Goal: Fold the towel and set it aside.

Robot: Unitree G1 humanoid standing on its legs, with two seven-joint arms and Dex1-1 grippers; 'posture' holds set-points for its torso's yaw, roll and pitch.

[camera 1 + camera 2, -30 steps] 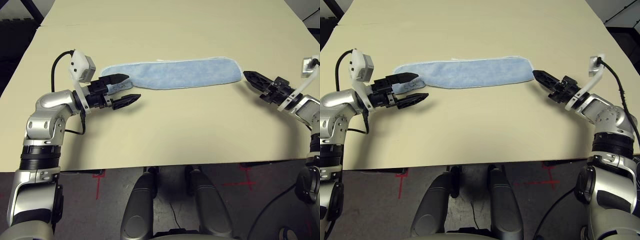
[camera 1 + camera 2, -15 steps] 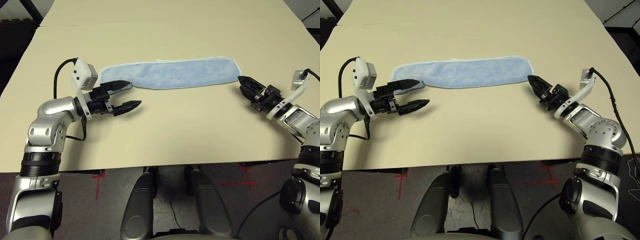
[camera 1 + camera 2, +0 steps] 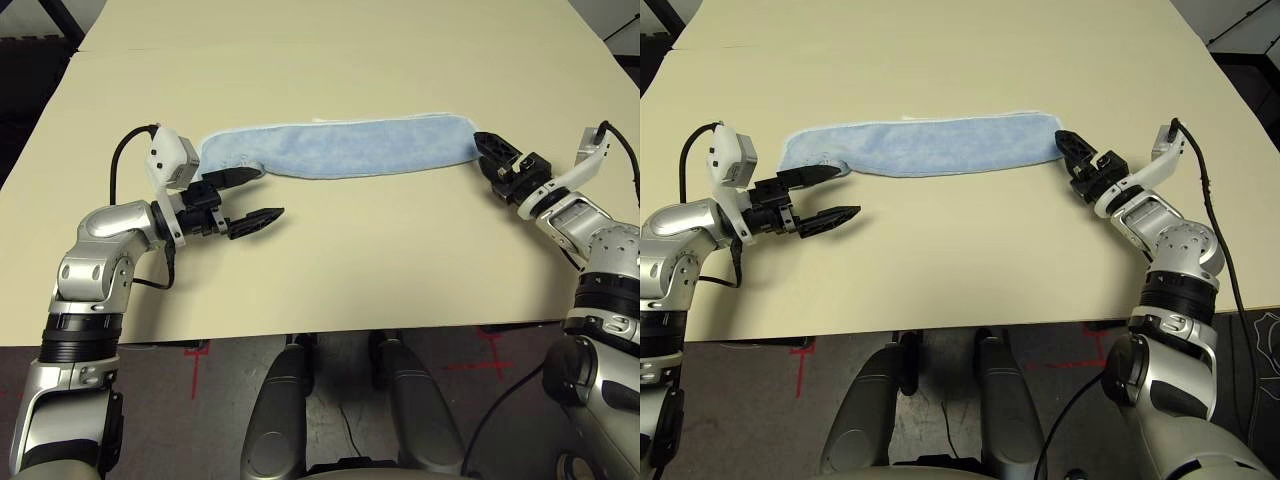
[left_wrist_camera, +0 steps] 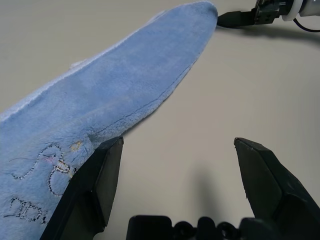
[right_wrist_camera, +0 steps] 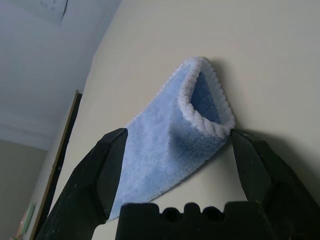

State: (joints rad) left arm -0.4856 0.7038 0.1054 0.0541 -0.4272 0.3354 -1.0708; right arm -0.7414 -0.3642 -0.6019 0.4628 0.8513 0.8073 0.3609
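The left gripper (image 3: 247, 194) stands wide open near the left end of the towel (image 3: 340, 148), holding nothing; its near finger hangs over bare table, its far finger lies at the towel's left end, whether touching I cannot tell. The right gripper (image 3: 1068, 146) is also spread wide and empty, its black fingers straddling the towel's right end without closing on it.

The towel lies on the cream table (image 3: 350, 260), toward the far half of it, folded into a long narrow band. Its long axis runs left to right, bowing slightly toward the near edge in the middle. It is light blue, soft and fuzzy terry, with a thin white hem along the far edge. Both ends are rounded; the right wrist view shows the right end as a looped fold, and the left wrist view shows dark stitched embroidery near the left end.
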